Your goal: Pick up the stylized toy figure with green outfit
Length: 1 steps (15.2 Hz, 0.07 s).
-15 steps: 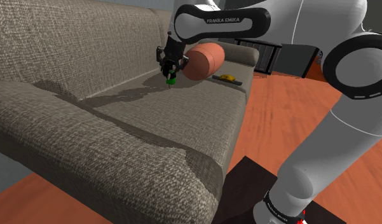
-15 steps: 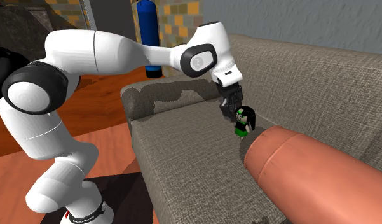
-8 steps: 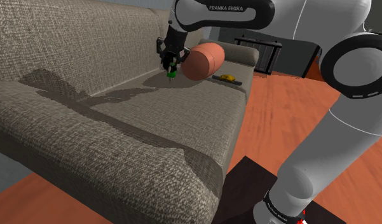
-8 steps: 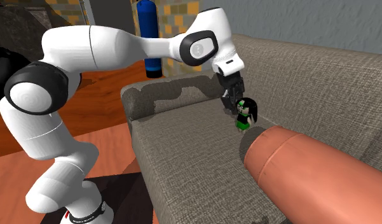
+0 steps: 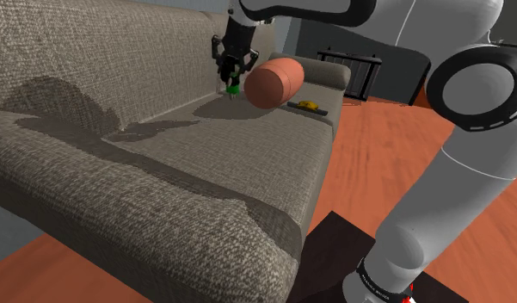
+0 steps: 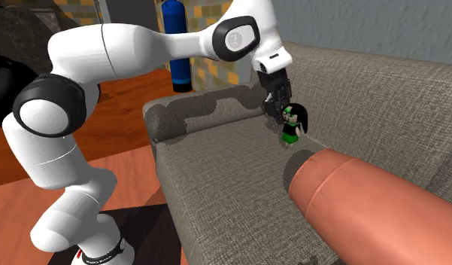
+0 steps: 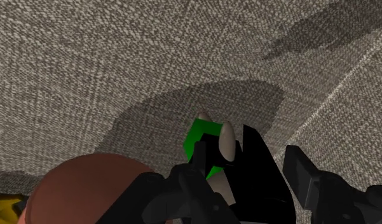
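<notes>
- I saw the gripper [image 6: 280, 108] clamped narrow on the toy figure [image 6: 292, 125]. It held the figure by its upper part.
- The figure's black hair and green outfit hung just below and beside the gripper.
- In the wrist view the two black fingers [image 7: 310, 181] clasped the figure between them. Its green outfit and pale limbs stuck out ahead of them.
- The figure hung in the air, clear of the sofa [image 5: 162, 163], and touched nothing but the gripper.
- A dark shadow lay on the grey-brown woven seat directly below the gripper.
- The sofa's backrest rose just behind the gripper, and I could not tell whether the figure's hair brushed it.
- A terracotta bolster cushion [image 5: 276, 82] lay on the seat close beside the gripper. It was lower than the figure and apart from it.
- A small yellow object [image 5: 308, 105] rested on the seat beyond the cushion, on the side away from the gripper. I could not make out what it was.
- The white arm [image 6: 134, 56] arched over the sofa's front edge and came down to the gripper from above.
- The dark stand [image 5: 334, 258] sat on the orange-red floor [image 5: 385, 163], well below and apart from the gripper.
- A blue cylinder [image 6: 174, 38] stood far behind the arm in the second exterior view.
</notes>
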### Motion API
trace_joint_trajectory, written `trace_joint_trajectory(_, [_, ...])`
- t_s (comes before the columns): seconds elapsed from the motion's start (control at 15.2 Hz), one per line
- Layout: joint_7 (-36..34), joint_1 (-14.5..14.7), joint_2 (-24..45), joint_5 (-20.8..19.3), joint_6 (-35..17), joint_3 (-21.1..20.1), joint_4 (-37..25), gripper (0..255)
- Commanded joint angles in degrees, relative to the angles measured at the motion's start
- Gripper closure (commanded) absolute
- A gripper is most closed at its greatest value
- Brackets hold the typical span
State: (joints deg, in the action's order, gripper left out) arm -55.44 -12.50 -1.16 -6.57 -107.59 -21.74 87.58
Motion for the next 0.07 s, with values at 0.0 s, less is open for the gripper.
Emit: trace_joint_trajectory(0.0, [0.1,0.0,0.1,0.0,0.5,0.0,-0.6,255])
